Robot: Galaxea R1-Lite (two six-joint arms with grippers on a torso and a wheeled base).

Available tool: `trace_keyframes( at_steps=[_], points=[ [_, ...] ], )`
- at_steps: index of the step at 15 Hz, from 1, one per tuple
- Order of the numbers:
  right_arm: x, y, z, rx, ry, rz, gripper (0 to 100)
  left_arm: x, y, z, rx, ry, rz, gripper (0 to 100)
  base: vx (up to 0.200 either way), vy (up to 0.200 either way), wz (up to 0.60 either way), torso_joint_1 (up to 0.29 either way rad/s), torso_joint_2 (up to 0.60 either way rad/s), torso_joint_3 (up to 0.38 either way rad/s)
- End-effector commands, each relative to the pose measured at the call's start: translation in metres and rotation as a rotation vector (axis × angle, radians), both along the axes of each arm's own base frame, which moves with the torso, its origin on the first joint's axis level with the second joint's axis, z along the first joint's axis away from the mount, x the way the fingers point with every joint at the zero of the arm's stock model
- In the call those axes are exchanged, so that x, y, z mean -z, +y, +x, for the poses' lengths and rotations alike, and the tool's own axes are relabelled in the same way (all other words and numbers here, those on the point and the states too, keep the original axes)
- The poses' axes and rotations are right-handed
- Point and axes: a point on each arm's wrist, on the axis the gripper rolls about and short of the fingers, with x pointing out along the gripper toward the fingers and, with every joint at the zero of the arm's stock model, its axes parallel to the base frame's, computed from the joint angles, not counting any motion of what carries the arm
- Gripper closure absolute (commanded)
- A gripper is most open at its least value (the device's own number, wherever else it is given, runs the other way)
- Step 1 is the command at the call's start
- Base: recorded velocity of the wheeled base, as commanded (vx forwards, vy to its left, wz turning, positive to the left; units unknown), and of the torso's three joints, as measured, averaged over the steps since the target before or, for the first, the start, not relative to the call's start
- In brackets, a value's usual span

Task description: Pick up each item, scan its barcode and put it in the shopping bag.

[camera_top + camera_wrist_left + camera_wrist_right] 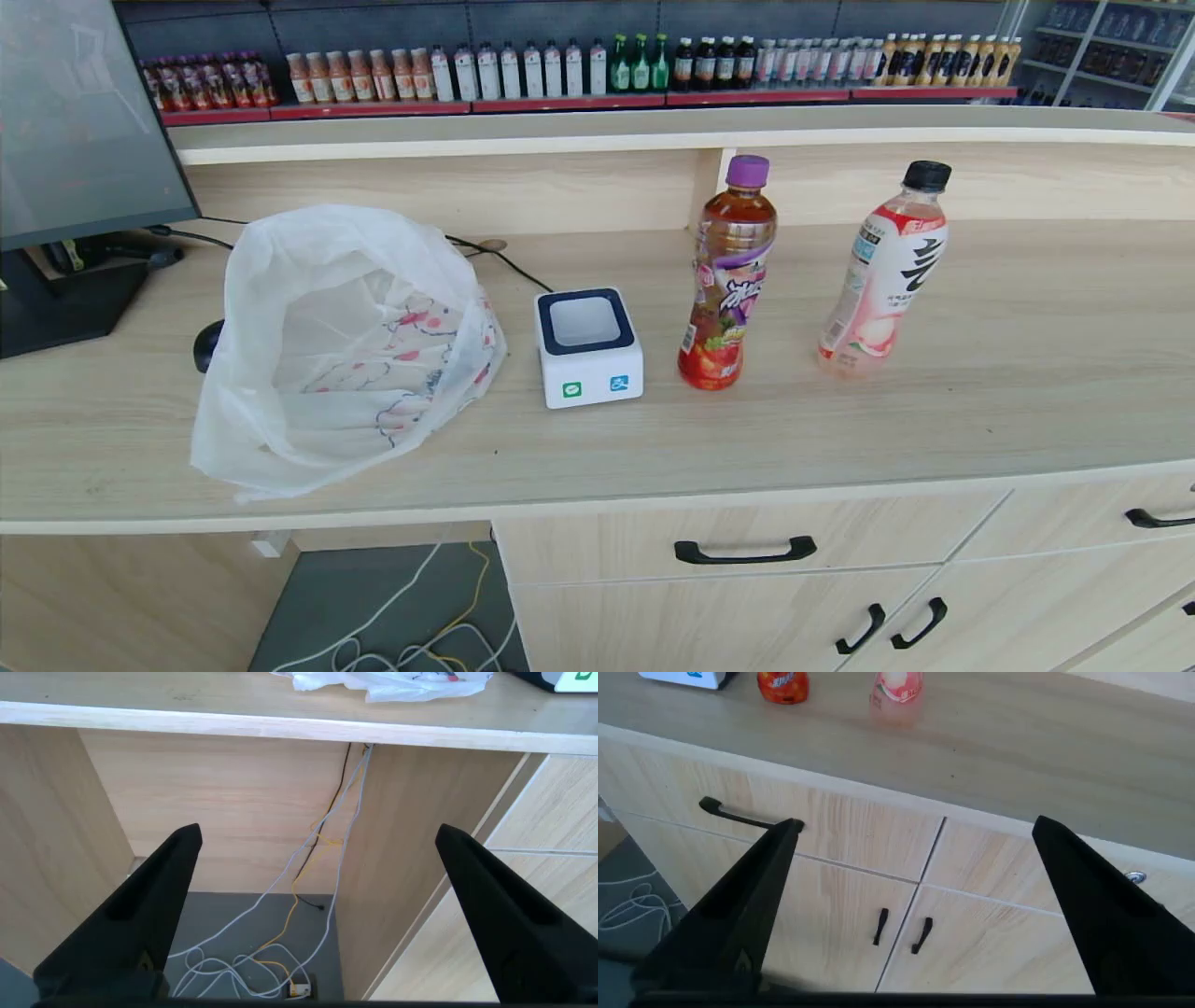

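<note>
Inside a shop, with a long red shelf of drink bottles (pixel 560 70) along the back wall. In front, a wide light wooden counter (pixel 934 420). On it, in a row: a thin white plastic shopping bag (pixel 345 345) with its mouth open, a small white square scanner box (pixel 588 347), a tall red-brown drink bottle with a purple cap (pixel 728 280) and a pink and white drink bottle with a black cap (pixel 885 271), both standing up.

Left gripper (pixel 318 831) low down, below the counter edge, black fingers (pixel 140 915) spread wide, holding nothing. Bag up ahead, well past the fingertips. Loose white and yellow cables (pixel 229 969) on the floor beyond the gap.

Right gripper (pixel 917 823) also wide open and empty. Both bottles far ahead of its fingertips, up on the counter. Wooden cupboard doors with black handles (pixel 831 896) closer, facing the gap.
</note>
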Motion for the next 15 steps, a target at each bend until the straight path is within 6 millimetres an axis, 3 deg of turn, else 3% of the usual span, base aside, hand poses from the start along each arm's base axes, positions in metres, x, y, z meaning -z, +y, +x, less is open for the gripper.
trace_keyframes(
  at_steps=[1, 6, 10, 12, 15],
  points=[
    [-0.015, 0.002, 0.018, -0.063, 0.057, 0.001, 0, 0.0, 0.0, 0.0, -0.001, -0.001, 0.0, 0, 0.0, 0.0, 0.0, 0.0, 0.0, 0.0],
    [-0.053, 0.018, 0.062, -0.264, 0.112, -0.015, 0, 0.0, 0.0, 0.0, -0.001, -0.001, 0.0, 0, 0.0, 0.0, 0.0, 0.0, 0.0, 0.0],
    [-0.075, 0.047, 0.106, -0.362, 0.013, -0.021, 0, 0.0, 0.0, 0.0, -0.001, -0.001, 0.0, 0, 0.0, 0.0, 0.0, 0.0, 0.0, 0.0],
    [-0.078, 0.063, 0.11, -0.389, -0.005, 0.001, 0, 0.0, 0.0, 0.0, -0.001, -0.001, 0.0, 0, 0.0, 0.0, 0.0, 0.0, 0.0, 0.0],
    [-0.073, 0.073, 0.106, -0.431, 0.013, 0.003, 0, 0.0, 0.0, 0.0, -0.001, -0.001, 0.0, 0, 0.0, 0.0, 0.0, 0.0, 0.0, 0.0]
  ],
)
